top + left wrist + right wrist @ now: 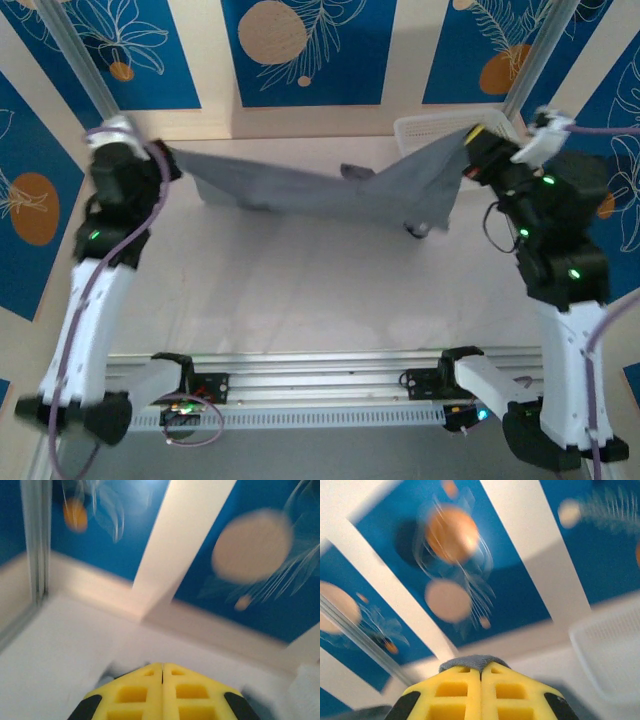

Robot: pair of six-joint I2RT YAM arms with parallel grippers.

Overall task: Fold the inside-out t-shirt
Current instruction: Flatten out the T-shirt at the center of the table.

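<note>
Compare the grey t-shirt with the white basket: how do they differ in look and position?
The t-shirt is dark grey cloth; the basket is white mesh. The t-shirt hangs stretched between the left gripper and the right gripper, both shut on it; the basket sits on the table behind its right end. Both are at the table's far side.

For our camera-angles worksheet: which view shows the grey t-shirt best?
Top external: the dark grey t-shirt stretches full-width between the left gripper and right gripper. Right wrist shows a grey sliver pinched at its fingertips; left wrist, blurred grey hints beside the fingers.
</note>
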